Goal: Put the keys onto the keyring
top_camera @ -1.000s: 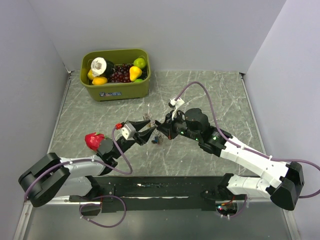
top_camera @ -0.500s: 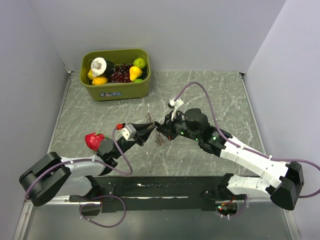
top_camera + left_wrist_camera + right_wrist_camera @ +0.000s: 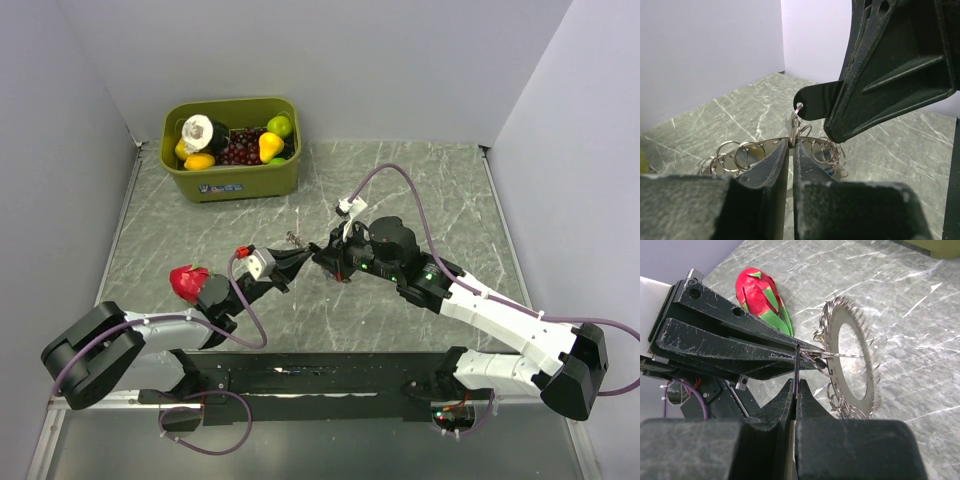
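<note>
The keyring (image 3: 831, 340) is a flat grey metal hoop with several small split rings hanging from its rim. It is held off the table and also shows in the left wrist view (image 3: 745, 150). My left gripper (image 3: 791, 142) is shut on the keyring's edge. My right gripper (image 3: 796, 385) is shut on a small dark key (image 3: 815, 100), seen edge-on in the right wrist view (image 3: 796, 362). A small ring passes through the hole in the key's head. In the top view the two grippers (image 3: 303, 260) (image 3: 323, 257) meet tip to tip. A bit of blue shows below the hoop; the other keys are hidden.
A red and green dragon fruit (image 3: 188, 282) lies by the left arm and shows in the right wrist view (image 3: 762, 295). A green bin (image 3: 232, 182) with toy fruit stands at the far left. Grey walls stand on three sides.
Both grippers and the keyring have stayed in about the same place. The small cluster that hung below the grippers still shows partly, below the right gripper.
</note>
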Tool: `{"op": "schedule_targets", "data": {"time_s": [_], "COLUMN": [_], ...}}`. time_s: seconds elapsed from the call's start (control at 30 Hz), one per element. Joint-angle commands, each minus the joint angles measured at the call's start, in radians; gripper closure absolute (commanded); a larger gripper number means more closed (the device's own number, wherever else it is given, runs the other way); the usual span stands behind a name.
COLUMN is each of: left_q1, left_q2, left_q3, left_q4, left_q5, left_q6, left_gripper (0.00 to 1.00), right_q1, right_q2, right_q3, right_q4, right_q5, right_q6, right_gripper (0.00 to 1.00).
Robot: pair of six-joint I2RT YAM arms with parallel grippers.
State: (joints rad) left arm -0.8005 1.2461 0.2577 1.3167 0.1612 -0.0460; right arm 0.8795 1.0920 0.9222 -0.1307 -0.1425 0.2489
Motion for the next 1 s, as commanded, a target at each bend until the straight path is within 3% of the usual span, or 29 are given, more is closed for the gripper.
{"op": "schedule_targets", "data": {"time_s": [0.0,0.07,0.37,0.53,0.6,0.67,0.73,0.97], "left_q1": [0.006,0.004,0.009,0.014,0.018,0.021,0.021,0.023], "left_q2": [-0.025,-0.034,-0.120,-0.217,-0.244,-0.278,-0.304,-0.384], "left_q3": [0.028,0.029,0.012,0.038,0.061,0.086,0.112,0.107], "left_q4": [0.144,0.130,0.037,-0.135,-0.241,-0.310,-0.408,-0.530], "left_q5": [0.018,0.021,0.018,0.081,0.106,0.142,0.164,0.193], "left_q6": [0.000,0.001,0.018,0.035,0.035,0.035,0.035,0.067], "left_gripper": [0.94,0.99,0.99,0.99,0.99,0.99,0.99,0.99], "right_q1": [0.010,0.010,0.009,0.006,-0.004,-0.011,-0.023,-0.057], "right_q2": [-0.009,-0.007,-0.024,-0.029,-0.030,-0.032,-0.035,-0.057], "right_q3": [0.050,0.050,0.027,0.027,0.021,0.021,0.015,-0.003], "right_q4": [0.077,0.075,0.098,0.092,0.094,0.089,0.091,0.082], "right_q5": [-0.023,-0.023,-0.057,-0.069,-0.068,-0.065,-0.071,-0.095], "right_q6": [-0.005,-0.008,-0.023,-0.037,-0.028,-0.017,-0.005,0.010], "right_gripper": [1.00,1.00,1.00,0.86,0.87,1.00,1.00,1.00]}}
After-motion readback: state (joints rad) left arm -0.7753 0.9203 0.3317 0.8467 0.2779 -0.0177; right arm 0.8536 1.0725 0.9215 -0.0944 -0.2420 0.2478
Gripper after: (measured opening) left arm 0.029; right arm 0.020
